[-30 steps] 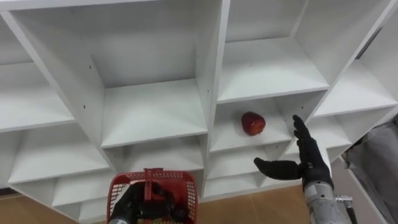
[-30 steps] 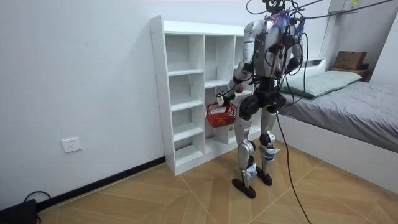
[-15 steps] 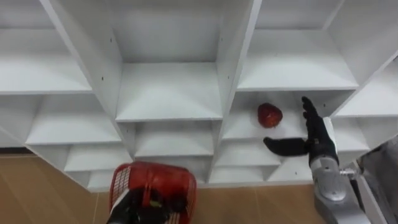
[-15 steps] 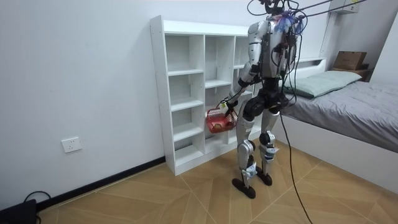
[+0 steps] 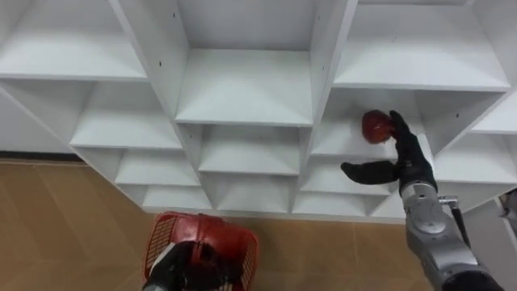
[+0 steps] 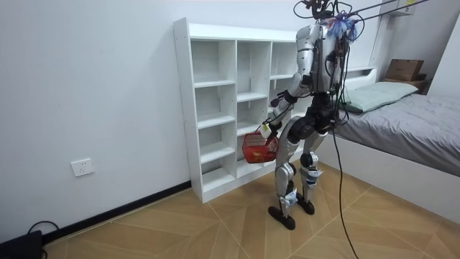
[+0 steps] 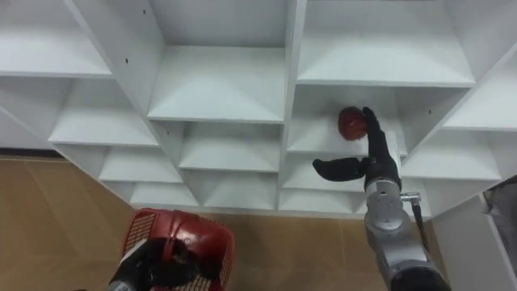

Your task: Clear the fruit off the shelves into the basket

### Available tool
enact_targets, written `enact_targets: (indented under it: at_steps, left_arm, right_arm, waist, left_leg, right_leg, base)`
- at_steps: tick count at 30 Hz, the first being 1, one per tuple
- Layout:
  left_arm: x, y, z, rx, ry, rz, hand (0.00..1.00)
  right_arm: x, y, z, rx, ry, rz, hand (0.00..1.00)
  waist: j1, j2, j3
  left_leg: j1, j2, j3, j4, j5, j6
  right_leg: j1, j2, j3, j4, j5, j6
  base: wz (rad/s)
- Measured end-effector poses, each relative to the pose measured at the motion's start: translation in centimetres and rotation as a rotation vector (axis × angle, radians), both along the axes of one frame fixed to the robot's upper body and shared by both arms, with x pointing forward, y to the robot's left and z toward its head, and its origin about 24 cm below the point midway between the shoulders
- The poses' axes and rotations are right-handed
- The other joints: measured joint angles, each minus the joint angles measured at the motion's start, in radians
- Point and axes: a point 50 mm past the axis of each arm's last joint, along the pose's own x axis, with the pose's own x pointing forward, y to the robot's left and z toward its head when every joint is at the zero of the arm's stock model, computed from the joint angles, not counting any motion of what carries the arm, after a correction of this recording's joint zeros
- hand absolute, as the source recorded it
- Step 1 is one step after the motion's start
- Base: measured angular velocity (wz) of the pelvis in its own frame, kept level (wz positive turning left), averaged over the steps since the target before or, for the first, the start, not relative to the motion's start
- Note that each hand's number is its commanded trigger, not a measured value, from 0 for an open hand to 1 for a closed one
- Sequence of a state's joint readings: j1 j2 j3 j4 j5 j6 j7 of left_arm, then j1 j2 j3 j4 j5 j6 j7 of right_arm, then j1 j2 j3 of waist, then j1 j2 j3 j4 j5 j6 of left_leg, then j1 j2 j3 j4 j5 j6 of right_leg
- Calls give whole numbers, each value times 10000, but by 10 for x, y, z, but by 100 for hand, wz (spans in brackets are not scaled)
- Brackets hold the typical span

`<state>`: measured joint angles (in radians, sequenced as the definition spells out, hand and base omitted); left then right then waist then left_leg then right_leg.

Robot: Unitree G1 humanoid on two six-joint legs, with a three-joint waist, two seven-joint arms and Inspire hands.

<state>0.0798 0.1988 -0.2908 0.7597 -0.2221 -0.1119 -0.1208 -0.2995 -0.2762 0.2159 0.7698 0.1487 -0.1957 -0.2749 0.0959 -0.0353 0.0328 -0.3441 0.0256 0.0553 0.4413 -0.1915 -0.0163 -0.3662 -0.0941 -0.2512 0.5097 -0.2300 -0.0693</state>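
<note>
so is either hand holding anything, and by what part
Left hand grips the red basket by its handle. Right hand is open beside the red fruit, holding nothing.

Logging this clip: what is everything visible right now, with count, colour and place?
shelf unit: one, white, open compartments, against the wall in front of the robot
fruit: one, red, round, on a board in a right-hand compartment
basket: one, red, held low in front of the shelf unit
floor: wood-brown, under the shelf unit
bed: one, grey cover, at the room view's right
box: one, brown, by the bed's head
wall socket: one, white, low on the wall
right hand: open, fingers straight, beside the fruit; contact unclear
left hand: curled on the basket's handle
</note>
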Motion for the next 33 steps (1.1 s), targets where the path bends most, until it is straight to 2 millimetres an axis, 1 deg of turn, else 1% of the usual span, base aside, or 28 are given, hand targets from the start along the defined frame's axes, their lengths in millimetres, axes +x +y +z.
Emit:
enact_targets:
  at_steps: [4,7,8,10,13,15,16,17,20,28,33]
  left_arm:
    - [1,0,0,-2,-20,-4,100]
    - [6,-1,2,7,-145,-40,100]
    - [8,-2,3,21,-201,-98,100]
    - [11,-3,4,44,-284,-117,100]
    - [16,-4,6,108,-427,-43,100]
    - [17,-5,6,100,-454,2,100]
    - [17,-6,6,95,-452,2,100]
    - [18,-6,6,102,-440,1,100]
    - [19,-6,6,113,-391,0,100]
    - [24,-7,6,136,-219,-26,100]
    - [30,-12,6,78,-184,-31,100]
  right_arm:
    - [9,2,9,-287,-341,-28,0]
    - [13,3,14,-646,-558,-28,0]
    - [14,3,16,-741,-638,-25,0]
    - [17,4,19,-826,-773,-21,0]
    - [23,5,25,-876,-1029,-134,0]
    - [24,3,27,-1075,-1046,-161,0]
    - [26,3,28,-1226,-1075,-167,0]
    - [28,3,30,-1289,-1132,-199,0]
    - [30,2,33,-1330,-1268,-359,0]
    - [30,-4,35,-1384,-1318,-868,0]
    - [31,-3,38,-2102,-1505,-767,0]
  waist:
    - [136,10,15]
    - [186,-48,69]
    - [183,-82,90]
    - [175,-107,105]
    - [168,-144,127]
    - [101,-154,132]
    - [57,-175,145]
    - [-6,-189,153]
    - [-95,-192,155]
    - [-98,-181,160]
    - [-82,-131,160]
  left_leg:
    - [-217,-18,0,20,1,3]
    - [-477,-30,-3,64,4,8]
    - [-582,-48,-3,71,7,13]
    - [-724,-45,3,81,12,21]
    - [-849,-24,138,114,24,37]
    - [-863,-36,168,145,24,38]
    - [-861,-74,201,149,24,40]
    - [-868,-72,253,152,22,42]
    - [-879,-61,272,152,22,42]
    - [-889,-50,282,151,22,42]
    - [-965,-50,284,139,22,43]
  right_leg:
    - [-256,-60,2,121,-2,-15]
    - [-538,-107,10,249,-11,-21]
    - [-655,-116,21,274,-13,-22]
    - [-795,-119,28,284,-13,-22]
    - [-980,-136,70,303,-16,-26]
    - [-1004,-186,42,351,-46,-41]
    - [-1033,-263,32,454,-119,-24]
    - [-1057,-279,46,477,-149,-10]
    - [-1073,-272,51,467,-156,-20]
    - [-1099,-255,68,471,-158,-27]
    - [-1193,-252,75,481,-154,-32]
  base:
    - [1]
    - [2]
    - [0]
    - [0]
    - [-4]
    - [-2]
    - [6]
    - [5]
    - [0]
    - [0]
    - [0]
